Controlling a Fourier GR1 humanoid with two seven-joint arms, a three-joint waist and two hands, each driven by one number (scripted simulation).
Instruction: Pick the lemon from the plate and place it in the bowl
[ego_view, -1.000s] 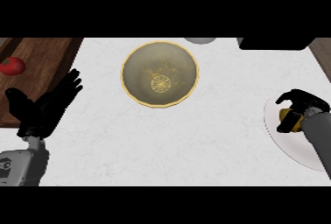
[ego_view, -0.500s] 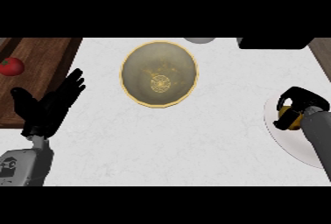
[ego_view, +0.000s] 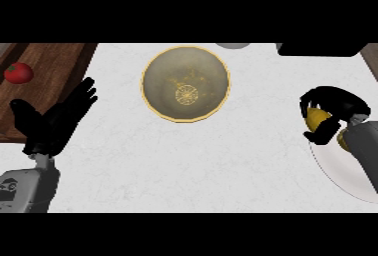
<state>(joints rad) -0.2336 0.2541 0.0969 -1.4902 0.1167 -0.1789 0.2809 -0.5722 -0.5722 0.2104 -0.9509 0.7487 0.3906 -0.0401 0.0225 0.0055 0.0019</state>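
Resting at the far left on a brown wooden board (ego_view: 52, 65) is a red tomato (ego_view: 18, 73). Just right of it, the left hand (ego_view: 55, 120) shows with fingers straight and spread, holding nothing. In the middle of the white counter (ego_view: 192, 160) stands the bowl (ego_view: 185, 83), gold-rimmed and empty. At the right, the right hand (ego_view: 336, 102) curls round the yellow lemon (ego_view: 318, 119), at the upper edge of the white plate (ego_view: 339, 175).

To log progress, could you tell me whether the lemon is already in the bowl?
No, the lemon is in the right hand, apart from the bowl.
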